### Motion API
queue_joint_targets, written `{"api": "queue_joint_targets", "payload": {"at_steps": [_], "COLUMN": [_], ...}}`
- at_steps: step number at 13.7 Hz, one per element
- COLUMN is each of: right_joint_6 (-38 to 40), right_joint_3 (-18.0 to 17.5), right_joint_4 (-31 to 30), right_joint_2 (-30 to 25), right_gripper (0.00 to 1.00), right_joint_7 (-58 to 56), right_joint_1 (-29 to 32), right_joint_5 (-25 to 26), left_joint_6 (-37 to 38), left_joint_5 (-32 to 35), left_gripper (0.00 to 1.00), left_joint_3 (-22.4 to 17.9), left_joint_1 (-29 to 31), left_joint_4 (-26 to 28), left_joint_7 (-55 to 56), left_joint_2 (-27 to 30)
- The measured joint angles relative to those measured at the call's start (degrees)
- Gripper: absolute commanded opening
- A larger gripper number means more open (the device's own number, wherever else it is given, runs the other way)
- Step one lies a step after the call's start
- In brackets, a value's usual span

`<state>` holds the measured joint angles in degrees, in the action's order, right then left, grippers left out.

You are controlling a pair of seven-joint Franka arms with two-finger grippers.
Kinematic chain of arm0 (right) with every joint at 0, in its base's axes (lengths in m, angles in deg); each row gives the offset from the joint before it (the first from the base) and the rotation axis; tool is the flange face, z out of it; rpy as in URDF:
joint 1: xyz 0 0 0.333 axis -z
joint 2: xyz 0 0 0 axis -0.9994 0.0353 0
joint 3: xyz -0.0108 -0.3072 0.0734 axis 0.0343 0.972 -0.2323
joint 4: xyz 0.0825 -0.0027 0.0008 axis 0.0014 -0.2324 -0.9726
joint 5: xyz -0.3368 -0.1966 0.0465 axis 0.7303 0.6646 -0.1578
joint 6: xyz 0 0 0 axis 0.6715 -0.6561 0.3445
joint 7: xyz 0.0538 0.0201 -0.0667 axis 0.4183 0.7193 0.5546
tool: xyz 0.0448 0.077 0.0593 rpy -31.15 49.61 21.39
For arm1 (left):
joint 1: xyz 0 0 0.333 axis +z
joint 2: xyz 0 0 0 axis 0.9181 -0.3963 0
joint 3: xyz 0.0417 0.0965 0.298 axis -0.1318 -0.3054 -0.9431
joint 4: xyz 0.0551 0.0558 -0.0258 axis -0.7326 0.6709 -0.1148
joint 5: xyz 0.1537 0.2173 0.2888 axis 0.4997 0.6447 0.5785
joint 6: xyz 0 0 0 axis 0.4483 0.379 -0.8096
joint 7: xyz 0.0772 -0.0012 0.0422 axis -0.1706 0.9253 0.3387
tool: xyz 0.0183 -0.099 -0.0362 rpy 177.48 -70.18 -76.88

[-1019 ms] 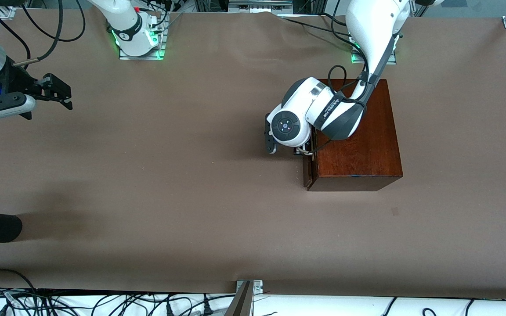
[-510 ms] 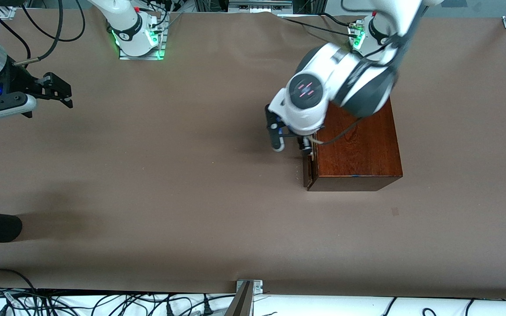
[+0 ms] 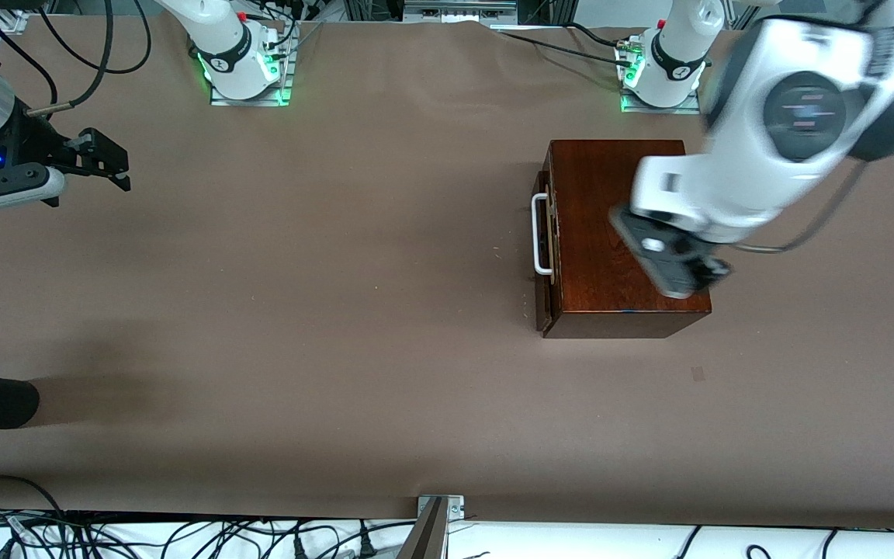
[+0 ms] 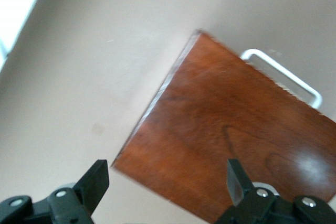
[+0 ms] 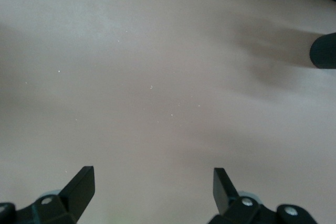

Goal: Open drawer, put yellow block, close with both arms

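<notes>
Front view, box: the dark wooden box (image 3: pixel 621 237) sits toward the left arm's end of the table, and it's my landmark for everything below.
Front view, drawer: the drawer (image 3: pixel 545 252) looks pushed in, or nearly; its front faces the right arm's end, and the white handle (image 3: pixel 540 234) runs long-ways along that face, toward and away from the front camera.
Front view, left gripper: the left gripper (image 3: pixel 676 268) hangs over the box top, at the edge away from the handle. So the handle lies across the lid from it, toward the right arm's end.
Front view, right gripper: the right gripper (image 3: pixel 109 167) waits over bare table, well apart from the box, at its own end.
Front view, who's nearer: left arm by a mile, I'd say, if the handle is the next thing to grab.
Front view, yellow block: nowhere to be seen. Could be in the drawer, honestly can't tell.
Left wrist view: shows what the front view blurs, namely the fingers (image 4: pixel 94 182) spread wide with nothing between them, looking down on the box lid (image 4: pixel 231 145) with the handle (image 4: pixel 286 74) poking out past one edge.
Right wrist view: fingers (image 5: pixel 81 182) also spread wide and empty, only brown table below, plus a dark rounded thing (image 5: pixel 323 51) at the edge that I can't identify.
</notes>
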<state>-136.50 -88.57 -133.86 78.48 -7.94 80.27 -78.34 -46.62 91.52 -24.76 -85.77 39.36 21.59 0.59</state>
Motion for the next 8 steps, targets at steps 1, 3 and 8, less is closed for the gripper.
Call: {"api": "queue_joint_targets", "payload": {"at_steps": [1, 3, 8], "right_joint_6": [0.0, 0.0, 0.1], "right_joint_3": [-0.3, -1.0, -1.1], "right_joint_4": [0.0, 0.1, 0.2], "right_joint_2": [0.0, 0.0, 0.0], "right_gripper": [1.0, 1.0, 1.0], "right_joint_7": [1.2, 3.2, 3.8], "right_joint_1": [0.0, 0.0, 0.0], "right_joint_5": [0.0, 0.0, -1.9], "left_joint_6": [-1.1, -2.2, -2.6], "left_joint_5": [0.0, 0.0, 0.0], "left_gripper": [1.0, 1.0, 1.0], "left_joint_3": [0.0, 0.0, 0.0], "left_joint_1": [2.3, 5.8, 10.9], "left_joint_4": [1.4, 5.0, 13.3], "left_joint_7": [2.8, 9.4, 31.2], "left_joint_2": [1.5, 5.4, 13.9]}}
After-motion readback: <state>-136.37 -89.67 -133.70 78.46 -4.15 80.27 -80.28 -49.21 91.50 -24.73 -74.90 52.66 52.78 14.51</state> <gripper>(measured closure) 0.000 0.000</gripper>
